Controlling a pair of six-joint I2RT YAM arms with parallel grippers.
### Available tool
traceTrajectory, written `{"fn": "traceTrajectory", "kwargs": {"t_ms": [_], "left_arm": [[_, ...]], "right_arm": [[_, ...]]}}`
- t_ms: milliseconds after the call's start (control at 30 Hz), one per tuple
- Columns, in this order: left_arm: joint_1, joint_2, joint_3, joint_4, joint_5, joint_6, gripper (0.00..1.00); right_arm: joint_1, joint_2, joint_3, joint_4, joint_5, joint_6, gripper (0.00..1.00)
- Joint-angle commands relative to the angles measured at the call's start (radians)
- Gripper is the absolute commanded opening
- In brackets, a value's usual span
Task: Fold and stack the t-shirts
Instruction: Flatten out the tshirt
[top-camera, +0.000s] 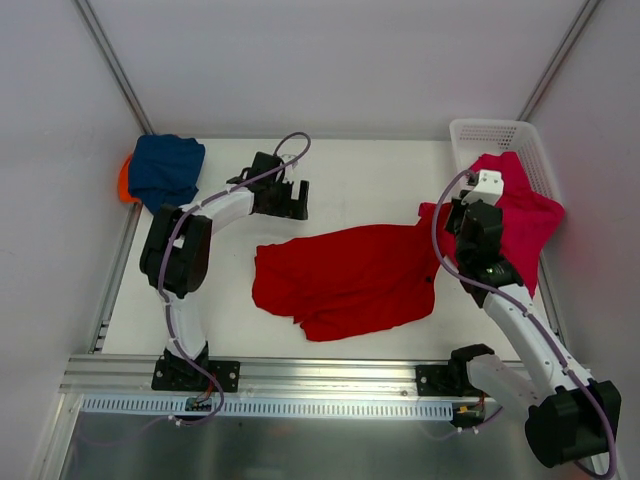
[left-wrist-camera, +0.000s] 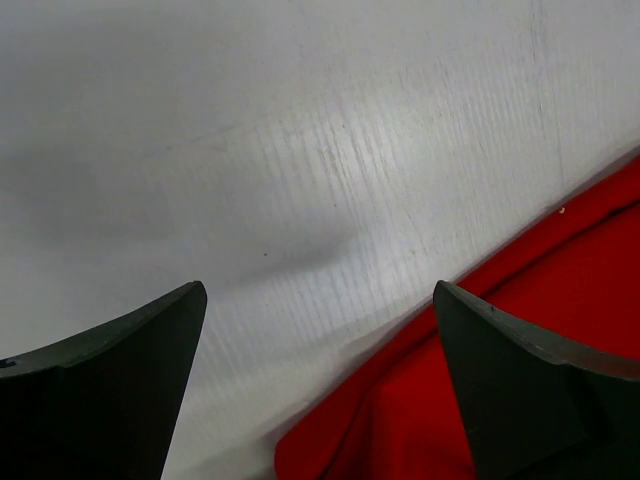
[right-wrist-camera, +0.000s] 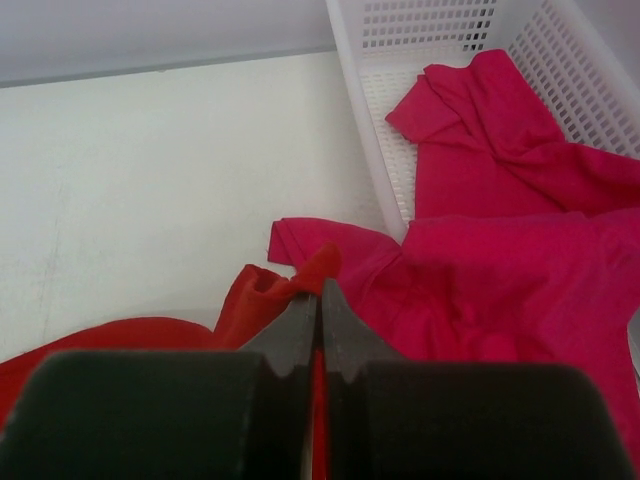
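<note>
The red t-shirt (top-camera: 345, 278) lies crumpled in the middle of the table. My right gripper (right-wrist-camera: 321, 290) is shut on its right edge (right-wrist-camera: 262, 296), at the shirt's far right corner (top-camera: 432, 215). My left gripper (left-wrist-camera: 320, 330) is open and empty just above the table, beside the red shirt's edge (left-wrist-camera: 420, 420); in the top view it (top-camera: 290, 200) sits behind the shirt's left end. The magenta-pink t-shirt (top-camera: 520, 215) hangs out of the white basket (top-camera: 480, 130). The navy blue t-shirt (top-camera: 165, 170) lies folded on the orange one (top-camera: 124, 180) at the back left.
The white lattice basket (right-wrist-camera: 372, 150) stands at the back right corner. Enclosure walls close the table at the left, right and back. An aluminium rail (top-camera: 300, 375) runs along the front edge.
</note>
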Motion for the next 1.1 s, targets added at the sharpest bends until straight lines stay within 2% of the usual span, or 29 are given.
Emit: {"fn": "traceTrajectory", "kwargs": {"t_ms": [0,233,400,567,833,900,933,967,1067], "left_arm": [[0.005,-0.002,0.053,0.016,0.191,-0.068,0.98],[-0.003,-0.056,-0.042,0.016,0.327,-0.169,0.98],[-0.032,-0.122,-0.167,-0.006,0.338,-0.203,0.99],[-0.102,-0.118,-0.276,-0.064,0.206,-0.169,0.99],[-0.131,-0.058,-0.277,-0.064,0.093,-0.154,0.99],[-0.131,-0.033,-0.251,-0.066,0.076,-0.148,0.91],[-0.131,-0.022,-0.241,-0.066,0.076,-0.148,0.83],[-0.133,0.005,-0.224,-0.067,0.065,-0.154,0.62],[-0.134,0.069,-0.203,-0.076,0.050,-0.174,0.25]], "right_arm": [[-0.005,-0.034,-0.018,0.023,0.000,0.022,0.01],[-0.005,-0.016,-0.016,0.017,-0.013,0.030,0.01],[-0.006,-0.025,-0.018,-0.001,-0.005,0.033,0.00],[-0.006,-0.039,-0.028,-0.003,-0.002,0.039,0.00],[-0.005,-0.067,-0.042,-0.021,-0.011,0.047,0.00],[-0.005,-0.077,-0.048,-0.023,-0.003,0.044,0.00],[-0.005,-0.088,-0.048,-0.026,-0.003,0.042,0.01],[-0.003,-0.093,-0.050,-0.029,0.000,0.041,0.00],[-0.005,-0.111,-0.051,-0.041,0.001,0.035,0.00]]}}
